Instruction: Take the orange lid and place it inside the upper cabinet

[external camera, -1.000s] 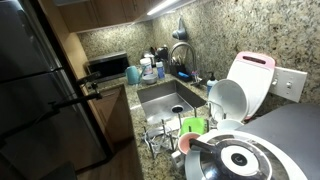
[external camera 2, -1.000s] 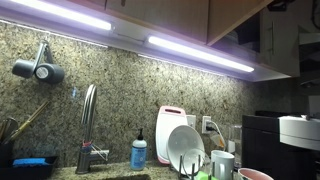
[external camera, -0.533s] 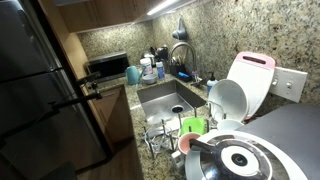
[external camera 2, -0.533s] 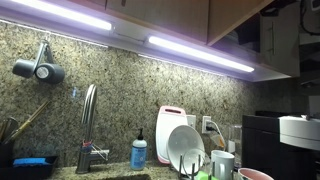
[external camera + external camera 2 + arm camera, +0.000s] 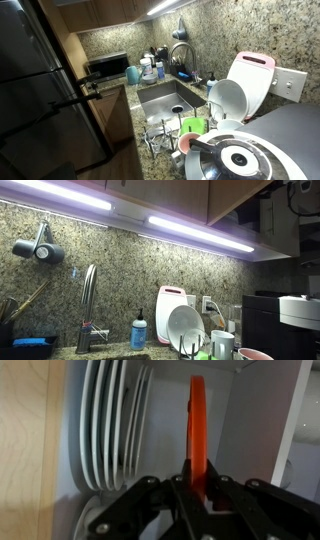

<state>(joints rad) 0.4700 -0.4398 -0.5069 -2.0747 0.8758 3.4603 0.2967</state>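
In the wrist view my gripper (image 5: 197, 478) is shut on the orange lid (image 5: 197, 420), which stands upright and edge-on between the fingers. It is inside the upper cabinet, between a wooden side panel (image 5: 30, 440) and a pale inner wall (image 5: 262, 420). The brown upper cabinet also shows at the top of both exterior views (image 5: 170, 194) (image 5: 100, 12). In an exterior view one door (image 5: 245, 196) stands open, and a dark part of my arm (image 5: 302, 190) shows past it at the top corner. The gripper itself is hidden there.
Several white plates (image 5: 110, 430) stand on edge inside the cabinet, just beside the lid. Below are a sink (image 5: 165, 98), a faucet (image 5: 88, 300), a dish rack with white plates (image 5: 185, 330), a green cup (image 5: 193, 126) and a dark refrigerator (image 5: 40, 80).
The dark part of my arm at the top corner of an exterior view has shifted slightly. Nothing on the counter has moved.
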